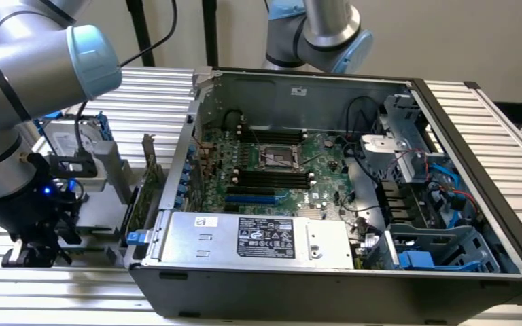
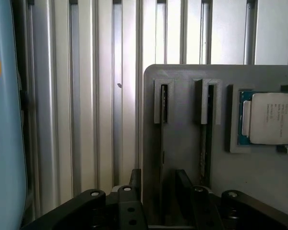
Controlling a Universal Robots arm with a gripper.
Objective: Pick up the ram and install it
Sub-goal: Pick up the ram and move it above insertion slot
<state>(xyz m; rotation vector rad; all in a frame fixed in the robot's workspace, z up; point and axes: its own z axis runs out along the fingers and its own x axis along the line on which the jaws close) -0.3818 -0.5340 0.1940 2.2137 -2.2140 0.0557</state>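
**Item:** ram [image 2: 162,143]. Long, thin circuit-board stick, seen edge-on as a narrow line.

**Location:** Stands on its long edge in one of two parallel slots of a grey holder [image 2: 182,79]. Rests with that holder on the ribbed metal worktop [image 2: 86,105], outside the open computer case [image 1: 478,156] and to the exterior view's left of it. Possibly a second stick in the neighbouring slot [image 2: 204,143]; cannot tell for certain. Just beside, in a square recess of the same holder, a processor chip [image 2: 272,117] lying flat.

**Handling (judged):** Light and stiff, yet brittle. Likely to flex or crack if twisted or levered against the slot walls. Presumably small chips on the flat faces and contacts along the lower long edge, so not for scraping or pinching hard. Smooth faces, probably a little slippery under hard pads.

**Where to take hold (judged):** Across the thickness, one pad on each flat face, near mid-length and high on the exposed upper edge, for a balanced, straight lift. Ends best left free for the latches of the black motherboard slots [image 1: 266,180].

**Hand** [image 2: 159,184]: Released, grasping nothing. Fingers [image 2: 136,181] spread, one on each side of the ram's slot, apart from the stick. Low over the worktop, at the exterior view's left.
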